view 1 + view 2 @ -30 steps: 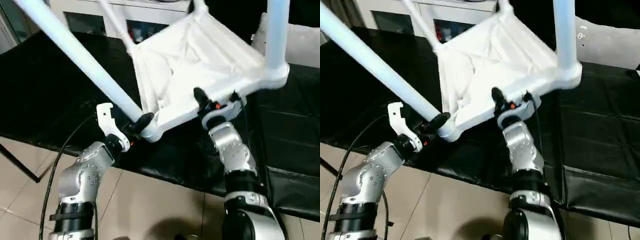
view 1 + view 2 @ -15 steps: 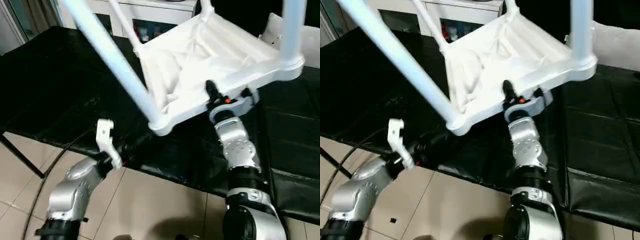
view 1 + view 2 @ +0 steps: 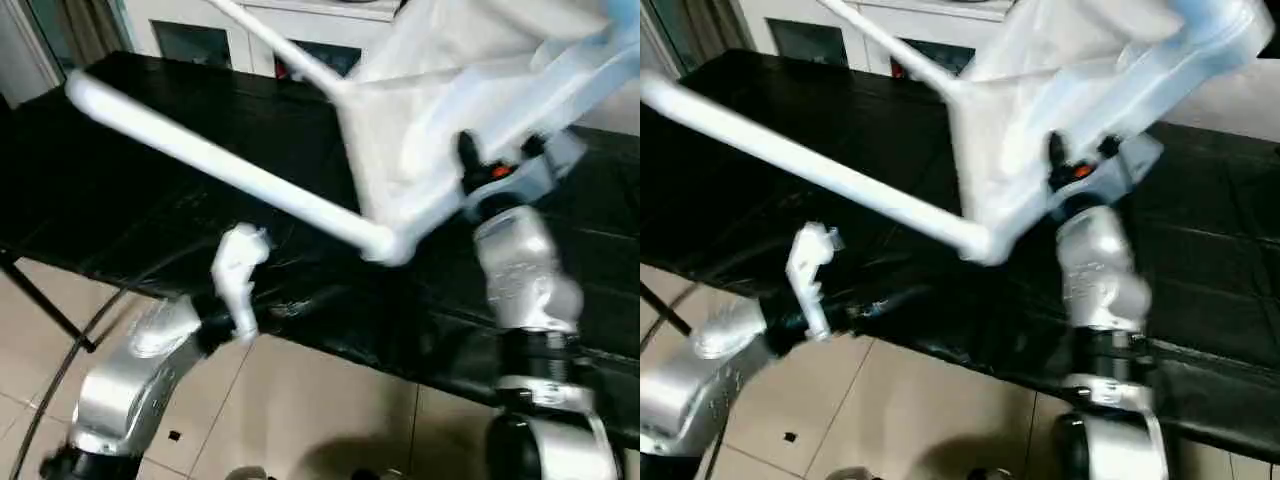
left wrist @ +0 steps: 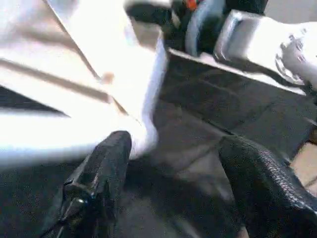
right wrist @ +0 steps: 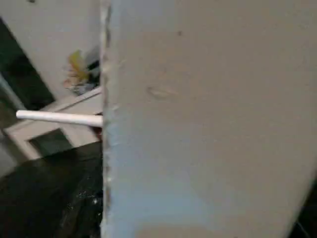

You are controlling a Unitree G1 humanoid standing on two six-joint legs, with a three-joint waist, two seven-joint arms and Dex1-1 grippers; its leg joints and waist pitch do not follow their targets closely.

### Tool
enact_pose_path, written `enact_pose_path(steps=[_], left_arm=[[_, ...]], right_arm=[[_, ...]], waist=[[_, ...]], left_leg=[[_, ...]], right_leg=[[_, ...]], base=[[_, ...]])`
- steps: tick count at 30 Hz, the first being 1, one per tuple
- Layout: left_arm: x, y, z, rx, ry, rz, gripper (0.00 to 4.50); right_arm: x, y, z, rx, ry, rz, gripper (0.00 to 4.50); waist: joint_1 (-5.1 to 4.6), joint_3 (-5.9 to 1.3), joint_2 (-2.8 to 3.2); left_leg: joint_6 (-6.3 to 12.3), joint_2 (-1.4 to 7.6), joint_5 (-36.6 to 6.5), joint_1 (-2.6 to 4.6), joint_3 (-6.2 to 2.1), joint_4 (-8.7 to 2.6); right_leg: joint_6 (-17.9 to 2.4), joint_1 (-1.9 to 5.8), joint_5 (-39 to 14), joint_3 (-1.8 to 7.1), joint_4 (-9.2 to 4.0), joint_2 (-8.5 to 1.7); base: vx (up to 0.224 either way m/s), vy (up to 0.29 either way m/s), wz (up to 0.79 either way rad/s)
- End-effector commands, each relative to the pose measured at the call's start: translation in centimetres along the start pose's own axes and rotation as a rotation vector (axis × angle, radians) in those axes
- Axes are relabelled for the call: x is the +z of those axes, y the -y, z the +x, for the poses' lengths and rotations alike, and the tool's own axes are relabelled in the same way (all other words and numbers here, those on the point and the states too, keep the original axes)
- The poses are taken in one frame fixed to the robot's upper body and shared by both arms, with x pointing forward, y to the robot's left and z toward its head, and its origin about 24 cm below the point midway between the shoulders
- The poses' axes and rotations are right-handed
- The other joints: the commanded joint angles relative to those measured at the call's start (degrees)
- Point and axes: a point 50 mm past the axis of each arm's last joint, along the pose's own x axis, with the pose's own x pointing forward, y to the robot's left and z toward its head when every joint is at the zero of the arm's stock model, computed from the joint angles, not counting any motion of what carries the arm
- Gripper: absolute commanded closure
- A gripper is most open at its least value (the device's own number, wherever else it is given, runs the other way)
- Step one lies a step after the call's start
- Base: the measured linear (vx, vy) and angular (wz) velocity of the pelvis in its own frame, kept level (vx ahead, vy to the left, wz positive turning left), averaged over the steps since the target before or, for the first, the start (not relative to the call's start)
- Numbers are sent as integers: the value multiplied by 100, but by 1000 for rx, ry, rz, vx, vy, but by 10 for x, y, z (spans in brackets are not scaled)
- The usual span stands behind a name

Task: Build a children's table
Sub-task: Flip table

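Observation:
The children's table (image 3: 420, 120) hangs tilted in the air above the work surface, its ribbed underside turned toward me. My right gripper (image 3: 478, 165) is shut on its near rim. One long white leg (image 3: 220, 160) runs from the near corner socket (image 3: 385, 245) out to the left, slanting up. A second leg (image 3: 280, 40) slants up at the back. My left gripper (image 4: 183, 178) is open and empty; its black fingers (image 4: 106, 168) stand wide apart just short of that corner. The left wrist (image 3: 238, 275) sits low by the front edge.
The black-covered work surface (image 3: 120, 200) spreads under the table, its front edge close to my arms. A white glass-doored cabinet (image 3: 200, 40) stands behind it. Tiled floor (image 3: 300, 420) lies below, with a cable (image 3: 60, 370) trailing from my left arm.
My left gripper has let go of the leg near the corner socket and dropped back toward the front edge. The table has tipped, with its near leg swinging down to the left. The right grip is unchanged.

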Motion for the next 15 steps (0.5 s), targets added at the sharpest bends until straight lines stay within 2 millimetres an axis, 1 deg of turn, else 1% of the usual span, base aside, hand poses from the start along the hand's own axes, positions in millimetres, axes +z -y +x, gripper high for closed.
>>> enact_pose_path(steps=[1,2,3,4,5,6,7,8,9,10,11,12,13,14,15], left_arm=[[13,-8,1,58,-10,64,91],[17,-11,1,78,-5,80,91],[24,-14,0,94,-11,124,91],[35,-17,0,104,-10,185,91],[36,-17,0,105,-10,192,91],[46,-18,-1,109,-2,227,91],[51,-19,-1,114,1,252,91],[54,-19,-1,118,4,269,91],[70,-22,0,133,0,359,91],[78,-23,0,139,-2,411,91],[79,-24,0,140,-2,419,91],[85,-24,0,143,-4,454,91],[93,-26,0,153,-6,517,91],[93,-26,0,153,-6,517,91],[98,-26,0,161,-8,555,91]], right_arm=[[37,-7,2,-6,108,-145,253],[38,-7,2,-8,101,-184,253],[40,-8,2,-2,88,-254,253],[43,-10,2,4,69,-342,253],[44,-10,2,4,67,-352,253],[46,-12,1,1,57,-406,253],[47,-12,1,-2,53,-425,254],[47,-13,1,-4,50,-438,254],[52,-14,1,-21,39,-503,254],[52,-16,1,-20,28,-524,254],[53,-16,1,-20,27,-527,255],[53,-17,1,-18,18,-537,255],[53,-18,2,-18,6,-542,255],[53,-18,2,-18,6,-542,255],[53,-19,2,-20,-4,-546,255]], waist=[[-46,-429,-88],[-64,-435,-96],[-78,-430,-105],[-80,-449,-106],[-97,-459,-107],[-125,-462,-110],[-134,-469,-107],[-167,-477,-104],[-185,-483,-110],[-180,-491,-110],[-197,-487,-112],[-218,-479,-119],[-223,-488,-116],[-239,-491,-124],[-262,-490,-118]], left_leg=[[528,335,521,-70,-85,-375],[513,299,486,-91,-81,-364],[483,282,450,-98,-84,-358],[490,271,462,-106,-86,-348],[492,255,480,-124,-98,-336],[493,254,480,-136,-106,-326],[488,269,496,-139,-118,-325],[500,279,530,-153,-127,-313],[509,288,545,-150,-126,-304],[524,280,587,-151,-130,-297],[548,285,613,-152,-138,-297],[551,283,608,-161,-135,-292],[547,282,622,-165,-134,-286],[549,282,648,-170,-133,-280],[547,288,678,-178,-138,-278]], right_leg=[[564,552,-1630,474,-470,-560],[741,570,-1668,456,-485,-528],[907,566,-1709,438,-503,-498],[990,577,-1667,432,-500,-495],[1131,587,-1575,420,-496,-472],[1212,584,-1495,408,-487,-460],[1219,585,-1463,400,-480,-465],[1215,580,-1424,387,-479,-455],[1189,572,-1382,392,-471,-461],[1197,570,-1328,402,-464,-453],[1164,564,-1262,403,-441,-460],[1153,564,-1256,402,-439,-468],[1136,572,-1236,404,-428,-480],[1119,573,-1218,405,-415,-479],[1086,570,-1183,404,-413,-485]], base=[[0,0,0],[0,0,0],[0,0,0],[0,0,0],[0,0,0],[0,0,0],[0,0,0],[0,0,0],[0,0,0],[0,0,0],[0,0,0],[0,0,0],[0,0,0],[0,0,0],[0,0,0]])
